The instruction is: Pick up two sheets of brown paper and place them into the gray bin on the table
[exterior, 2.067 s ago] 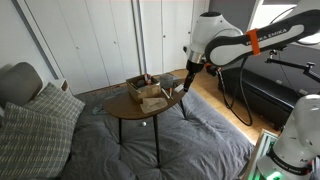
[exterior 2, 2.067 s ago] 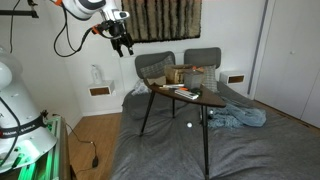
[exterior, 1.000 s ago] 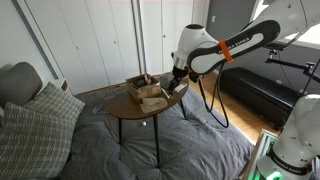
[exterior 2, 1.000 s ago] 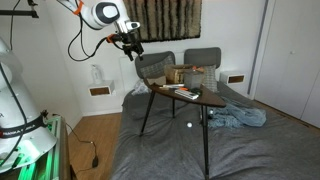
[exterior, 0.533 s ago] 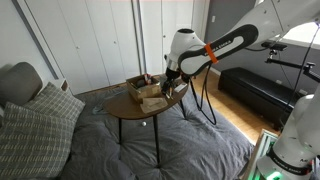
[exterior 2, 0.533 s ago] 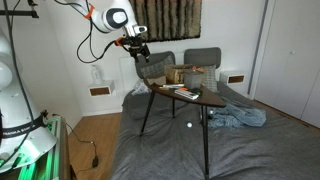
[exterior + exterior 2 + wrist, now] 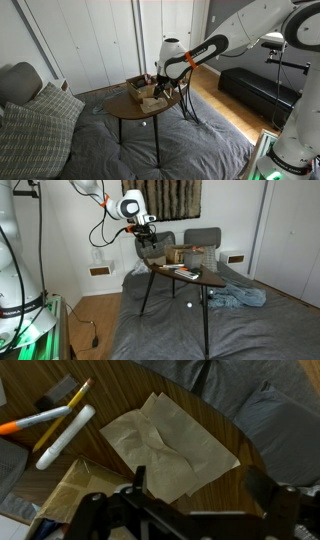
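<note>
A light tan sheet of brown paper lies flat and creased on the dark wooden table. In the wrist view my gripper is open and empty, its fingers hanging just above the sheet's near edge. A brown box stands beside it. In both exterior views the gripper hovers over the end of the small oval table, with pale paper below it. A grey shape at the wrist view's edge may be the gray bin; I cannot tell.
A white marker, an orange pen and a pencil lie on the table by the paper. A brown box stands on the table. Grey bedding and pillows surround the table legs.
The arm has swung from beside the table to over it. The gripper has come down above the paper and stays open.
</note>
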Robot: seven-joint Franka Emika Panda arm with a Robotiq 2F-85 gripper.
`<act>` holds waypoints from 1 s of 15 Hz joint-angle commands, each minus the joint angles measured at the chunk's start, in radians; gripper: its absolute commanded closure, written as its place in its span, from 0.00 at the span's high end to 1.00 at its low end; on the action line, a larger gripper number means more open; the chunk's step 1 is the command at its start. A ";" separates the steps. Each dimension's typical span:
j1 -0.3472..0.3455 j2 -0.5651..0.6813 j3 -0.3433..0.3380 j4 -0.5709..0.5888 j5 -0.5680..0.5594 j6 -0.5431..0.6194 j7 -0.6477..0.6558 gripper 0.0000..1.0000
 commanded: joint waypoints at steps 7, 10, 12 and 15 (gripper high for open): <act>-0.023 0.228 0.010 0.173 0.014 0.015 -0.053 1.00; -0.034 0.269 0.015 0.210 0.023 0.005 -0.064 1.00; -0.038 0.290 0.017 0.232 0.022 -0.007 -0.071 1.00; -0.039 0.316 0.018 0.259 0.021 -0.018 -0.075 1.00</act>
